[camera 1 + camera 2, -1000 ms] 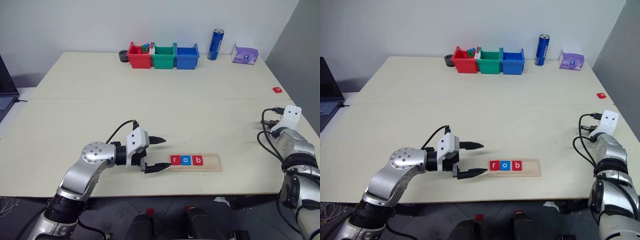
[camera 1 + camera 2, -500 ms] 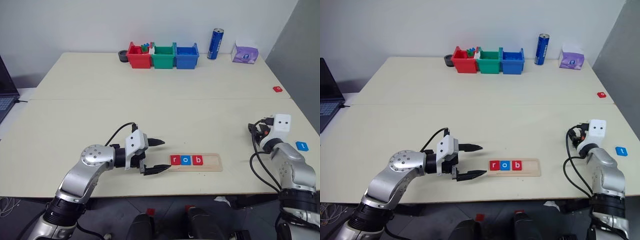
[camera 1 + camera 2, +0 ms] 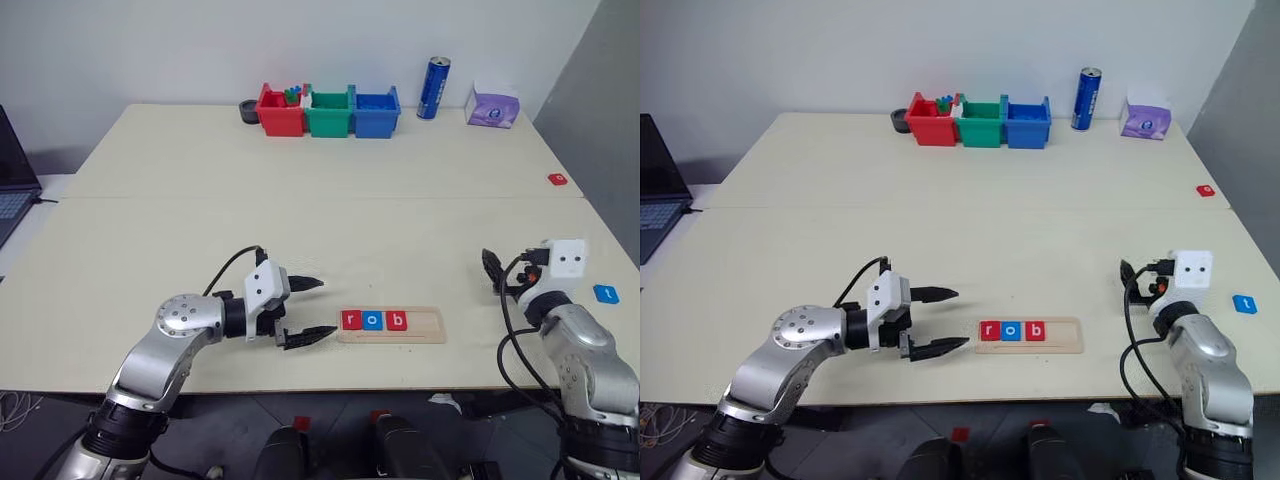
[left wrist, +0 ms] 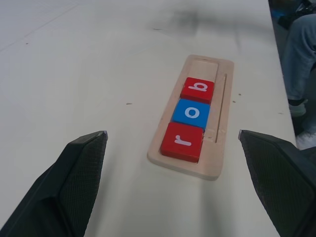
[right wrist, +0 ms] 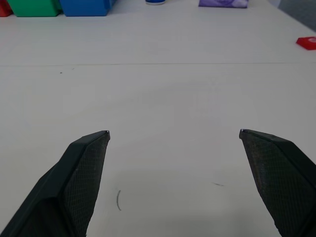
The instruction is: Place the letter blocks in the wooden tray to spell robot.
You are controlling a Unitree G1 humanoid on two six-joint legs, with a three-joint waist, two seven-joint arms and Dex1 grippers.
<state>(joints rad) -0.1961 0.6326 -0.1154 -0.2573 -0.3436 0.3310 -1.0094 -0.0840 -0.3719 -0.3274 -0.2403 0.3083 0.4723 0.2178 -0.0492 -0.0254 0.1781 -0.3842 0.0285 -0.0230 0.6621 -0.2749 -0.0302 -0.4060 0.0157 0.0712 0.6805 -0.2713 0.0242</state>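
The wooden tray (image 3: pixel 391 325) lies on the surface (image 3: pixel 300 220) with r, o, b tiles (image 3: pixel 373 320) inside. Both the left end effector (image 3: pixel 308 310) and right end effector (image 5: pixel 173 148) have fingers wide apart, holding nothing. A blue tile (image 3: pixel 605 293) lies far right.

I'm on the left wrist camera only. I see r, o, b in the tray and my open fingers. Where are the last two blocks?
Observer: A blue t block lies flat near the table's right edge, just right of the right gripper.
Operator: Is that gripper holding anything?
Observer: No, its fingers are spread wide with bare table between them.
Operator: And the other block?
Observer: A red block sits farther back along the same right edge; its letter is too small to read.
Operator: How far am I from the tray?
Observer: The left gripper is just off the wooden tray at its r end.
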